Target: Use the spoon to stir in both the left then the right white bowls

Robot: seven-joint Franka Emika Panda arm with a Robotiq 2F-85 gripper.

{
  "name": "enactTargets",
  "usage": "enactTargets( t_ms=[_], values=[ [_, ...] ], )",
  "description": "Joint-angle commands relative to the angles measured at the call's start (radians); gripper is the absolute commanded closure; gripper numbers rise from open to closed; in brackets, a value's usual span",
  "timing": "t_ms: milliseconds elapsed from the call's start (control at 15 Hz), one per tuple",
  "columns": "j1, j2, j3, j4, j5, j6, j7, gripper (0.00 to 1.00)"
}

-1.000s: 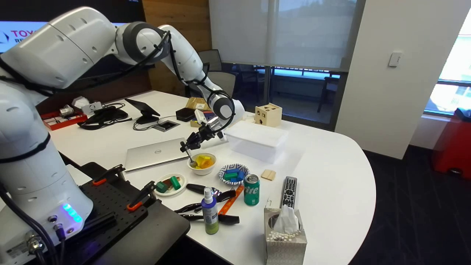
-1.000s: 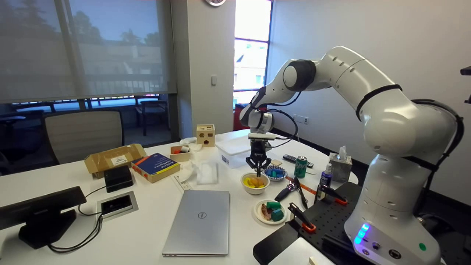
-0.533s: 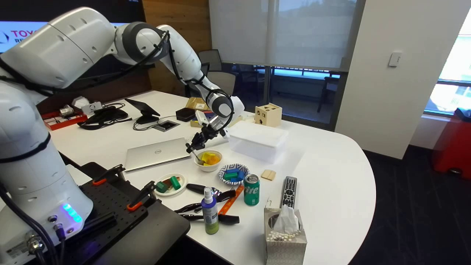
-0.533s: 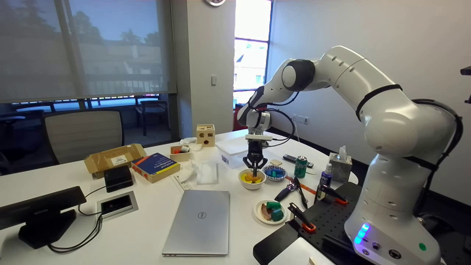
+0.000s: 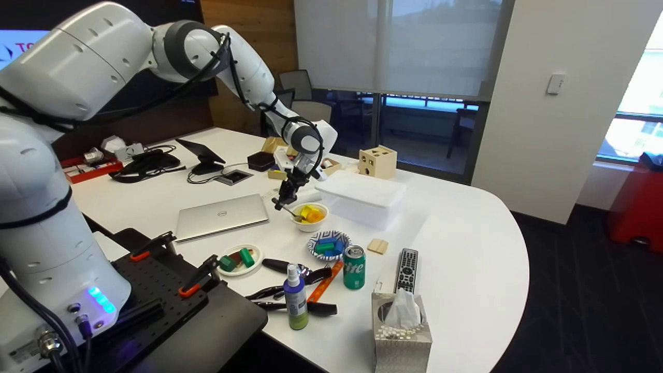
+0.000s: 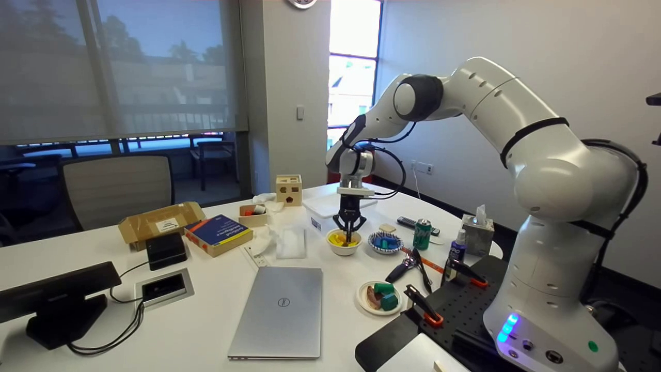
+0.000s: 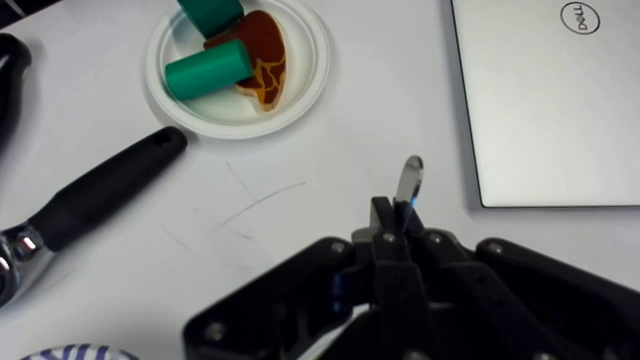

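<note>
My gripper (image 5: 280, 204) is shut on the handle of a metal spoon (image 5: 290, 211). The spoon slants down, with its head inside the white bowl (image 5: 311, 227) that holds yellow and orange pieces. In an exterior view my gripper (image 6: 348, 232) is right above this bowl (image 6: 343, 251). In the wrist view the spoon's handle end (image 7: 410, 180) sticks out past the fingertips (image 7: 395, 215); the yellow bowl is hidden there. The other bowl, with a blue-patterned rim (image 5: 330, 234) and blue and green blocks, stands beside it. Its rim also shows in the wrist view (image 7: 80, 353).
A lidded plastic box (image 5: 360, 202) stands close behind the yellow bowl. A closed laptop (image 5: 222, 216) and a white plate (image 5: 259, 263) with green blocks lie nearer the base. A green can (image 5: 354, 269), spray bottle (image 5: 296, 300) and black-handled utensils (image 5: 277, 265) are by the patterned bowl.
My gripper has moved away from the robot base toward the plastic box with the spoon. The yellow bowl has slid along the table the same way. The patterned bowl has not moved.
</note>
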Motion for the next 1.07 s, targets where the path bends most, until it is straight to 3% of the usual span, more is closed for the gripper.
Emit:
enactTargets(
  t_ms=[0,267,667,1000],
  values=[
    [-0.006,-0.111,0.012,-0.106,-0.012,0.025,0.008,0.99],
    [-0.035,-0.140,0.022,-0.109,0.005,-0.039,-0.002,0.99],
    [-0.093,-0.040,0.034,-0.019,0.031,-0.150,-0.014,0.99],
    [-0.101,0.026,0.049,0.030,0.032,-0.136,-0.017,0.99]
  ],
)
